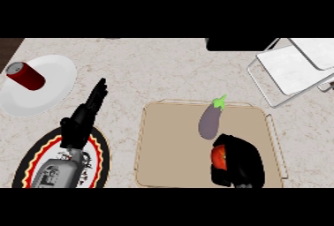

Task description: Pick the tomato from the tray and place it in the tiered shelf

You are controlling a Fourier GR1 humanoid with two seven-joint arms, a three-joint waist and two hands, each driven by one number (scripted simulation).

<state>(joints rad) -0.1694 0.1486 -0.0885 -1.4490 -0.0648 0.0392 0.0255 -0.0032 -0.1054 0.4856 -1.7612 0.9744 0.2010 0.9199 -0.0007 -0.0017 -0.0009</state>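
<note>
Two hands showed in the head view: the right hand (240, 162) curled its fingers around the tomato (219, 158) at the tray's (168, 145) near right; the left hand (88, 112) rested open. Lifting could nudge the eggplant (211, 120) just beyond.

Red tomato (219, 157) on the tan tray (169, 145), white tiered shelf (294, 66) well apart.
</note>
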